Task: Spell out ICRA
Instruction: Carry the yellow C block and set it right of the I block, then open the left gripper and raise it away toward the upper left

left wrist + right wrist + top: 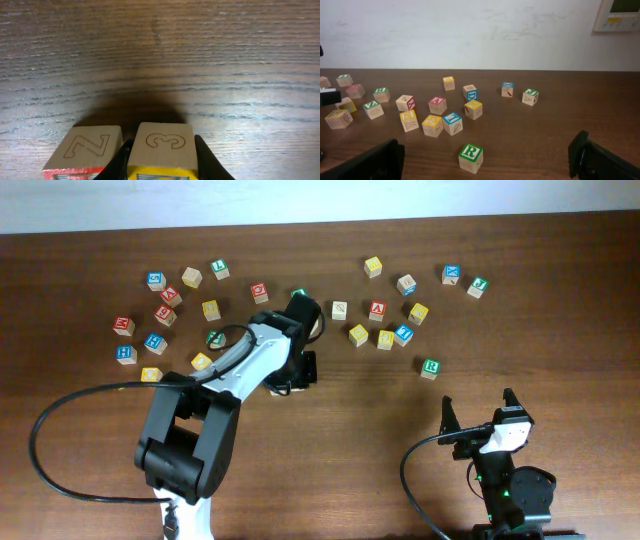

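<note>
My left gripper (161, 146) is shut on a yellow block (165, 131) with a carved 3 on its side, down at the table. A red block (85, 147) with a carved N or Z touches the outside of its left finger. In the overhead view the left gripper (295, 375) hides both blocks. My right gripper (480, 415) is open and empty near the front right. The green R block (430, 368) (471, 157) stands just ahead of its jaws (485, 165). The red A block (377, 309) (437, 105) sits further back.
Several letter blocks lie scattered across the back of the table, one cluster at the left (160, 310) and one at the right (400, 320). Yellow (432, 125) and blue (452, 123) blocks lie behind the R block. The left arm's cable (60, 420) loops over the front left.
</note>
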`<state>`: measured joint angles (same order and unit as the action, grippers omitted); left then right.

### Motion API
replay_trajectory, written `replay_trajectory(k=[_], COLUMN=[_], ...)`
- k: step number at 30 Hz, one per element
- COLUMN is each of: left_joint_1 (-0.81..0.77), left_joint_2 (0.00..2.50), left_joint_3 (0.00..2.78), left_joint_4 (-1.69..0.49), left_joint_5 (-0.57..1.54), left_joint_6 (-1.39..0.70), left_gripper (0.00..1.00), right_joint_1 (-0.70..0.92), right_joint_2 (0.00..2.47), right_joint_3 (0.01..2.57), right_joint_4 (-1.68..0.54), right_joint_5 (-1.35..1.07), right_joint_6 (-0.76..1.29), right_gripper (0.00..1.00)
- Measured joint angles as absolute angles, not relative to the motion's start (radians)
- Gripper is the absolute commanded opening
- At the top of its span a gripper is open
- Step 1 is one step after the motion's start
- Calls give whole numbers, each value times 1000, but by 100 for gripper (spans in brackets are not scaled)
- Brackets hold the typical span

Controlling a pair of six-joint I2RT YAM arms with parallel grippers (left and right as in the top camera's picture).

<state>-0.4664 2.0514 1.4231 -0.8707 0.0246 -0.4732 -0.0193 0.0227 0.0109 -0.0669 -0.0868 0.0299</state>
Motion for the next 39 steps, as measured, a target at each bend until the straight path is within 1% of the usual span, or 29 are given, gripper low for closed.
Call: replay_trajectory(k=[3,4,5,8,13,15,20,24,25,26,27,29,31,32,33,37,39], left_joint_1=[-466,-466,-466,-466,-466,-466,-466,-466,-466,-466,-465,-455,-427,-408,-391,-294,-238], left_joint_2=[2051,2051,2051,2051,2051,2051,2051,2051,2051,2051,2051,2051,2051,2051,2051,2051,2051], left_joint_3=[1411,1411,1411,1410,1410,1422,1542,1701,1750,1815,1873,1955,1974,1974,1974,1974,1974], left_joint_4=[-870,-870,-870,-870,-874,-913,-1008,-1148,-1178,-1214,-1238,-1271,-1283,-1292,-1293,-1303,-1351], left_joint_5=[24,25,25,25,25,25,60,99,102,101,101,104,105,105,105,117,116], left_joint_6=[-473,-473,-474,-479,-480,-480,-480,-480,-480,-479,-479,-476,-476,-476,-476,-478,-478], left_gripper=[26,30,37,43,43,43,43,43,47,56,72,75,75,91,99,99,99], right_joint_1=[-19,-19,-19,-19,-19,-19,-19,-19,-19,-19,-19,-19,-19,-19,-19,-19,-19], right_joint_2=[23,23,23,23,23,23,23,23,23,23,23,23,23,23,23,23,23], right_joint_3=[11,11,11,11,11,11,11,11,11,11,11,11,11,11,11,11,11], right_joint_4=[-67,-67,-67,-67,-67,-67,-67,-67,-67,-67,-67,-67,-67,-67,-67,-67,-67], right_joint_5=[-87,-87,-87,-87,-87,-87,-87,-87,-87,-87,-87,-87,-87,-87,-87,-87,-87], right_joint_6=[30,30,29,30,29,30,30,29,30,29,30,30,30,29,30,30,30], right_gripper=[98,98,98,98,98,98,98,98,98,98,98,98,98,98,98,98,98])
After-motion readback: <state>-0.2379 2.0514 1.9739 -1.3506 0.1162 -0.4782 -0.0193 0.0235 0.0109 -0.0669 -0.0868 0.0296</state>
